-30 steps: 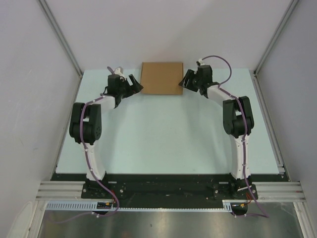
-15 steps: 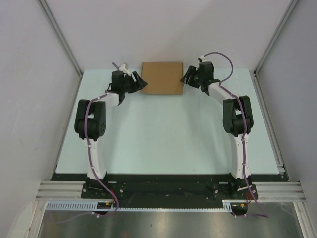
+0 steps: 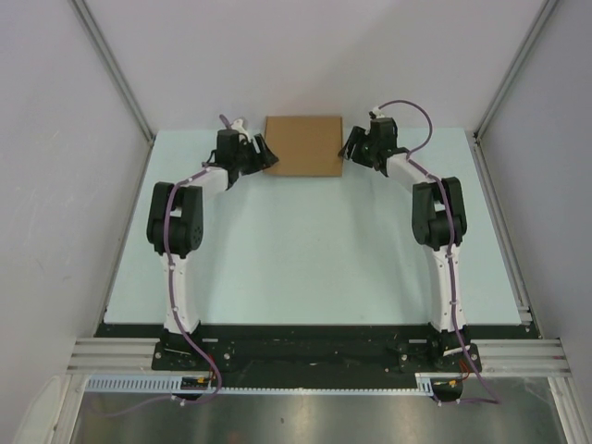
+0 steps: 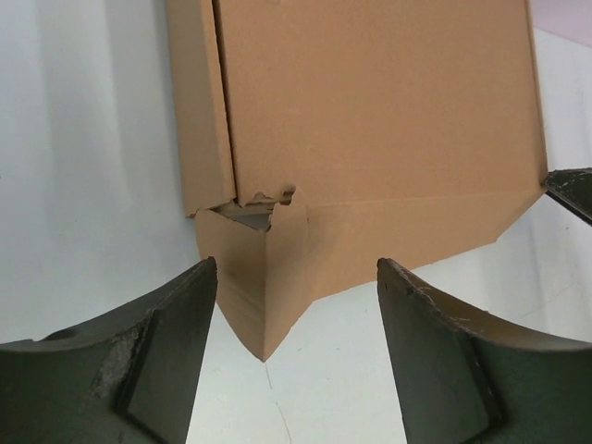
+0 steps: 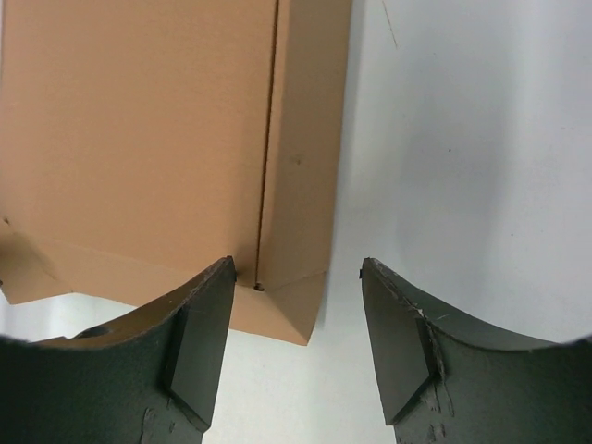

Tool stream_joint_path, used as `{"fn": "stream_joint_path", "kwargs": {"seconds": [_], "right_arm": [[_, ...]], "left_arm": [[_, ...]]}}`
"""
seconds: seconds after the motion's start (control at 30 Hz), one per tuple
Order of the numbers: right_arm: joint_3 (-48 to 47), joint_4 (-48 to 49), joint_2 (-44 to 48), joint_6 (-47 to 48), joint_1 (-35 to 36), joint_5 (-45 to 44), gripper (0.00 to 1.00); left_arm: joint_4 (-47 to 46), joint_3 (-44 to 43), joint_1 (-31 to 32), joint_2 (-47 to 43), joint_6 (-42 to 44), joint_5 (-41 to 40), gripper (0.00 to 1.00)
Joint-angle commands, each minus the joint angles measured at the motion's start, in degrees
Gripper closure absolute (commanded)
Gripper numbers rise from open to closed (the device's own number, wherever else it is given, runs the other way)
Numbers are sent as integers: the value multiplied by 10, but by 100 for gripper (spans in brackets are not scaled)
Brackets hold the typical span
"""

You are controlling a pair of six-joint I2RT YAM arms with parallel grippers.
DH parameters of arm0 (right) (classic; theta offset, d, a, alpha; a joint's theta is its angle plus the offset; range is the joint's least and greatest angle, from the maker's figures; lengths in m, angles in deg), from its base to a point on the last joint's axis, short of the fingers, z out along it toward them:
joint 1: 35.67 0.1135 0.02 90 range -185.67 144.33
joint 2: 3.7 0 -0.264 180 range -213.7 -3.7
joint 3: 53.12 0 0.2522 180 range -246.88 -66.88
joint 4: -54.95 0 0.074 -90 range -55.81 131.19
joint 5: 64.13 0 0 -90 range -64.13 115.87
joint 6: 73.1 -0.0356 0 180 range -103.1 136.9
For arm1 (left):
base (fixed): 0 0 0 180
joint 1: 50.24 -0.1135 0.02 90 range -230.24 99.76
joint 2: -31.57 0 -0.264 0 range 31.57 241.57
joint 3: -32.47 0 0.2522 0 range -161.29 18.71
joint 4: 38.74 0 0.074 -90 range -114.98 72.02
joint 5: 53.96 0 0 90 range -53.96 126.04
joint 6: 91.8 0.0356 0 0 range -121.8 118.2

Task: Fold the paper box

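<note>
At the upper centre of the top view, the paper box (image 3: 302,145) is lying flat at the far edge of the pale table (image 3: 305,268), close under the back wall. The left gripper (image 3: 263,154) is standing at the box's lower-left corner and the right gripper (image 3: 349,146) at its right edge. Both claws are gaping well apart and gripping nothing. In each wrist view a box corner is sitting in the lower middle of the frame between the dark fingers, with no visible contact. The card is looking light and thin: probably stiff across its panels, hinging readily at the creases, and likely to skate on the smooth tabletop if pushed from one side only. At the left corner a pointed tab is poking out below a ragged, torn-looking edge, so pinching there is risking more tearing; the narrow side flaps along the left and right edges are offering safer holds. Room behind the box is looking tight, while open table is stretching toward the bottom of the frame.
</note>
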Motion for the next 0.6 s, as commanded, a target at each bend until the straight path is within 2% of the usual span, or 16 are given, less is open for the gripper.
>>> {"fn": "stream_joint_path", "kwargs": {"seconds": [0.0,0.37,0.57], "right_arm": [[-39,-5,-16,14,-3,-8,37],[-89,-10,-58,8,-4,30,34],[-98,-6,-68,-5,-6,53,35]], "left_arm": [[19,-29,3,6,21,-15,25],[20,-58,3,30,9,-1,24],[11,-62,3,37,-5,24,28]]}}
